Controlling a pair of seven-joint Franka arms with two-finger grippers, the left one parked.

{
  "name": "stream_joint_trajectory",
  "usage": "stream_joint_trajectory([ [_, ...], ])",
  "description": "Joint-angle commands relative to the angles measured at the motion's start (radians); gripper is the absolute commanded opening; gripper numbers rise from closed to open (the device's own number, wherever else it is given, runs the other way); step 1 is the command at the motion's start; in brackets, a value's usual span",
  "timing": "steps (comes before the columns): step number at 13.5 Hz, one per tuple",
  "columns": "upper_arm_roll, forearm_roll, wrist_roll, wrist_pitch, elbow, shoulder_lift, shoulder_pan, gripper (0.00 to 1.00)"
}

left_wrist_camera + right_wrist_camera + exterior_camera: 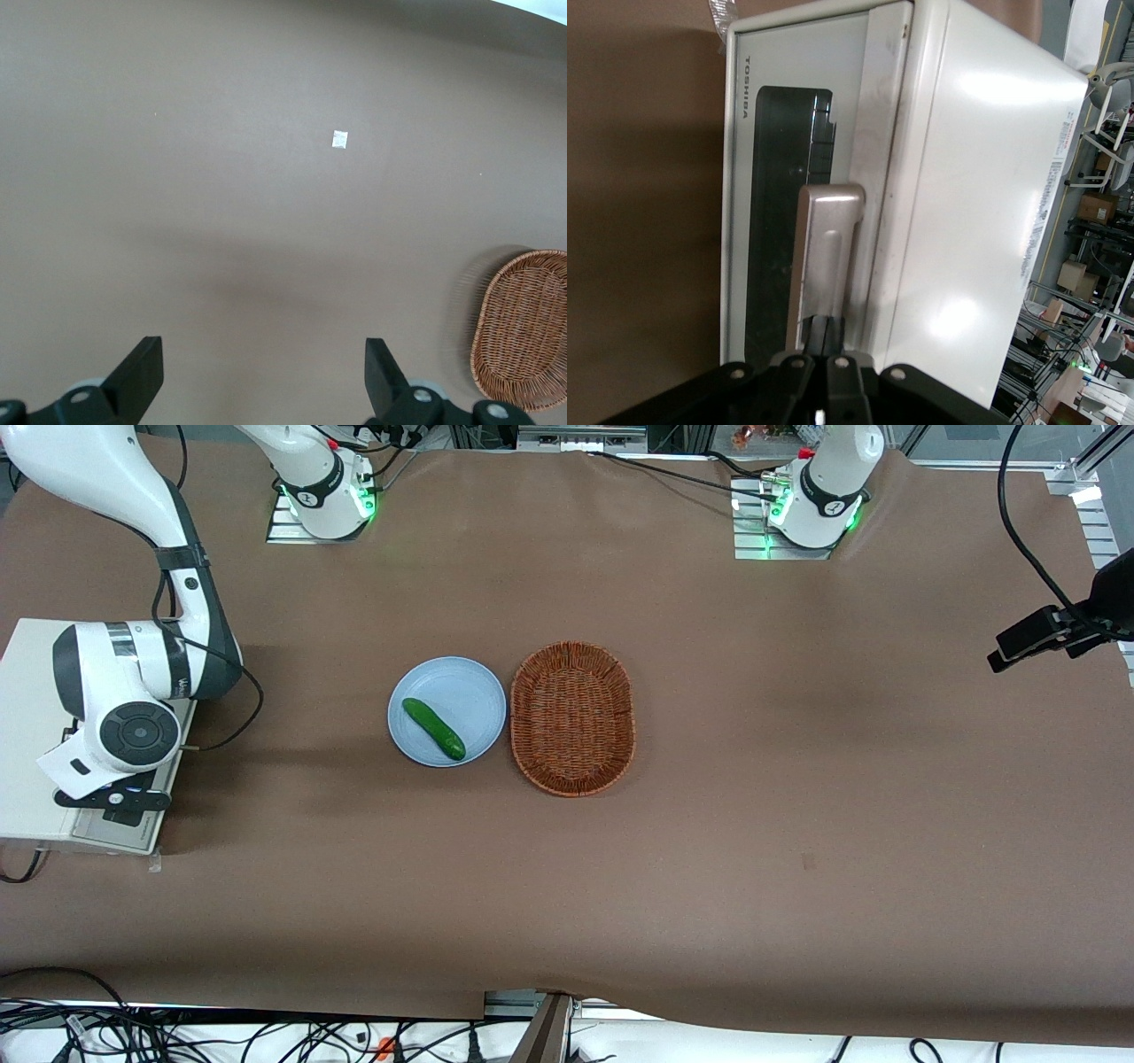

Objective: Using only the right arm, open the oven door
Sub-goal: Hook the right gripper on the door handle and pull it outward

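The cream-white oven (pixel 27 664) stands at the working arm's end of the table, partly hidden under my right arm (pixel 133 682). In the right wrist view the oven (pixel 974 195) fills the frame. Its door (pixel 757 221), with the dark glass window, lies flush against the oven body. The long silver bar handle (pixel 824 248) stands off the door. My gripper (pixel 827 329) is at the handle, with its two black fingers pressed together and their tips touching the bar. In the front view the gripper (pixel 113 799) hangs over the oven's front face.
A light blue plate (pixel 416 686) with a green cucumber (pixel 434 729) lies mid-table, beside a wicker basket (pixel 573 717) that also shows in the left wrist view (pixel 523 328). My other black gripper juts in at the parked arm's end.
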Motion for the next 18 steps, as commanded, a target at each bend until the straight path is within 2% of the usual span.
stream_joint_trajectory([
  [1,0.003,-0.002,0.043,0.016,-0.007,0.023,0.004,0.0],
  [9,0.008,0.114,0.05,0.046,-0.006,0.043,0.048,0.0],
  [18,0.008,0.119,0.048,0.187,0.008,0.138,0.043,0.0],
])
